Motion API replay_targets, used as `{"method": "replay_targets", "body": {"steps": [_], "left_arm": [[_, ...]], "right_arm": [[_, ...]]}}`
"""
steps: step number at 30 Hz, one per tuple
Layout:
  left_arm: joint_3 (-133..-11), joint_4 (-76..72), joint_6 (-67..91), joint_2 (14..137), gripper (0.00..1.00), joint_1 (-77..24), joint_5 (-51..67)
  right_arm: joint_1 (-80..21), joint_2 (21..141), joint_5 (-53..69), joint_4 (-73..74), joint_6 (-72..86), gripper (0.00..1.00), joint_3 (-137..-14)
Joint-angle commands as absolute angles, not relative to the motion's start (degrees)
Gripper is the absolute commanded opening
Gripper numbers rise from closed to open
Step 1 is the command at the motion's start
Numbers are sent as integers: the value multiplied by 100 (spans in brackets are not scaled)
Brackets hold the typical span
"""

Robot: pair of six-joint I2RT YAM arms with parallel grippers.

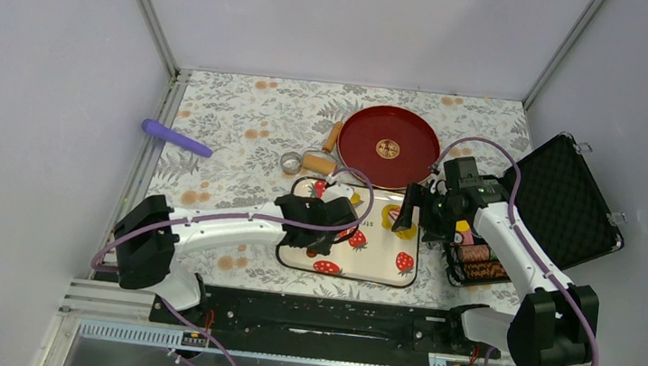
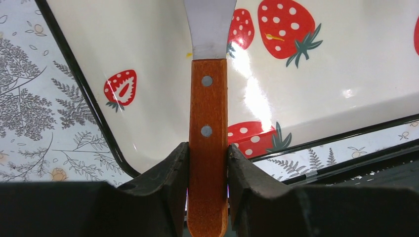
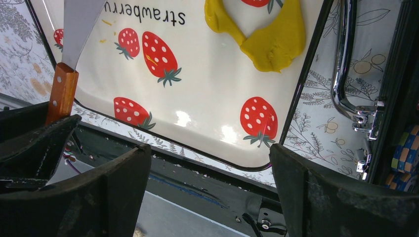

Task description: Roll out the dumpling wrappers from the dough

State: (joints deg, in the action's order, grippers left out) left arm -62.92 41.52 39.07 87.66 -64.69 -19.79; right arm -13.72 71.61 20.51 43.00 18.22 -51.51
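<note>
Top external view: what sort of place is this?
Probably a lab robot cell staged as a kitchen bench: blank walls on metal framing, left arm and right arm bolted to a rail, and a floral cloth carrying a strawberry tray with yellow dough.

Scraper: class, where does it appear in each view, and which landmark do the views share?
Left wrist: scraper at centre, wooden handle clamped in the left gripper.
Right wrist: scraper in the upper left.
Top external: only partly discernible; the left gripper hides the rest.
Shared landmark: strawberry-printed tray.
</note>
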Motion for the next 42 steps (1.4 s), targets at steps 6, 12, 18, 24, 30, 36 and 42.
{"method": "replay_targets", "body": {"steps": [6,12,18,24,30,36,42], "left_arm": [[-6739,4233,3894,8465,0,-6504,-2578],[-7117,4337,3767,8448,0,-6504,-2729],[-7335,4364,3683,8533,0,-6519,-2825],[-7555,4318,3581,8604,0,-6521,-2964],[-7962,4316,3359,8872,0,-6513,-3084],[-8449,4126,3012,9317,0,-6421,-3080],[-8935,3705,2655,9952,0,-6167,-3002]], "right_arm": [[-1355,7006,2057,4349,1841,97,-5325],[-1354,7044,2145,4348,1893,97,-5546],[-1358,7076,2133,4385,1887,97,-5632],[-1354,7061,2149,4380,1907,97,-5720],[-1354,7128,2219,4382,1944,97,-5969],[-1322,7359,2266,4395,1926,96,-6359],[-1038,7858,2332,4395,1877,96,-6948]]}}
